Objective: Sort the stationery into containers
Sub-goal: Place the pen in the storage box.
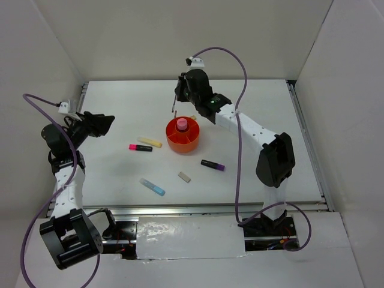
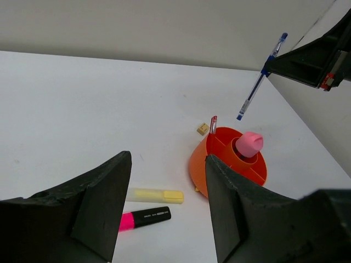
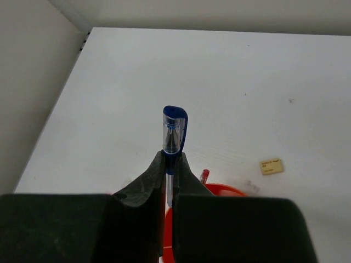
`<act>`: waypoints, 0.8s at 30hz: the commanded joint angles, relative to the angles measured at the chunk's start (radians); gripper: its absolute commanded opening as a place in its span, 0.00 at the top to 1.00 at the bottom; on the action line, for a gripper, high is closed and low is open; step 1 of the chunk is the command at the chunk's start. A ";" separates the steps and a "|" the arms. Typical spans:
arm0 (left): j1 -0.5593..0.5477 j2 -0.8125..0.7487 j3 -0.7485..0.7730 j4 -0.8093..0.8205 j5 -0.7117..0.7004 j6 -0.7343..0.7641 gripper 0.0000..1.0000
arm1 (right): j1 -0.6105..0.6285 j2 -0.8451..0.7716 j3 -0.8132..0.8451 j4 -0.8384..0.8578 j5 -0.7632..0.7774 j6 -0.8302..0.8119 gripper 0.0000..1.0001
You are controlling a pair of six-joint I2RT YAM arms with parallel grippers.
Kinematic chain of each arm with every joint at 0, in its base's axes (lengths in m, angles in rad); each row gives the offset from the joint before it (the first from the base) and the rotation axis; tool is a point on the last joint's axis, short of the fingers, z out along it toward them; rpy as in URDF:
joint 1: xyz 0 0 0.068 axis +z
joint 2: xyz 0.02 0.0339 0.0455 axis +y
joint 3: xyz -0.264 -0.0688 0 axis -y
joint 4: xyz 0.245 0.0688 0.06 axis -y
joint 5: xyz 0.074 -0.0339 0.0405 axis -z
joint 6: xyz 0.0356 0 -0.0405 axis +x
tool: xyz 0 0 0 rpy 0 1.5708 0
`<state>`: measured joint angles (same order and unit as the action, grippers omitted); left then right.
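The orange organizer (image 1: 193, 143) stands mid-table with a pink cylinder (image 1: 182, 124) in its central cup and a red pen (image 2: 213, 125) in a far compartment. My right gripper (image 1: 178, 96) is shut on a thin blue pen (image 3: 174, 131) and holds it tilted above the organizer's far edge; the pen also shows in the left wrist view (image 2: 258, 87). My left gripper (image 1: 103, 123) is open and empty at the far left, apart from everything. On the table lie a yellow marker (image 1: 149, 142), a pink-black marker (image 1: 140, 147), a light blue marker (image 1: 153, 186), a grey-white eraser (image 1: 184, 176) and a purple-black marker (image 1: 213, 165).
A small tan block (image 3: 271, 166) lies on the table just behind the organizer. White walls close in the table at the back and both sides. The right arm reaches across the right half of the table.
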<state>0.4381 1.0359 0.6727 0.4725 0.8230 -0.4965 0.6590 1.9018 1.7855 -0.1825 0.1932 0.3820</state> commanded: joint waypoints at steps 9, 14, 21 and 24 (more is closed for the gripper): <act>0.030 -0.013 -0.030 0.083 0.041 -0.028 0.32 | 0.045 0.037 -0.051 0.052 0.134 0.021 1.00; 0.039 -0.014 -0.030 0.075 0.047 -0.017 0.32 | 0.060 0.045 -0.069 0.049 0.127 0.026 1.00; 0.057 -0.005 -0.035 0.090 0.056 -0.042 0.32 | 0.082 0.051 -0.098 0.034 0.129 0.034 0.95; 0.063 -0.004 -0.038 0.092 0.061 -0.043 0.32 | 0.093 0.059 -0.106 0.034 0.134 0.034 0.91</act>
<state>0.4904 1.0363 0.6411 0.5026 0.8551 -0.5243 0.7296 1.9461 1.6863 -0.1726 0.3008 0.4042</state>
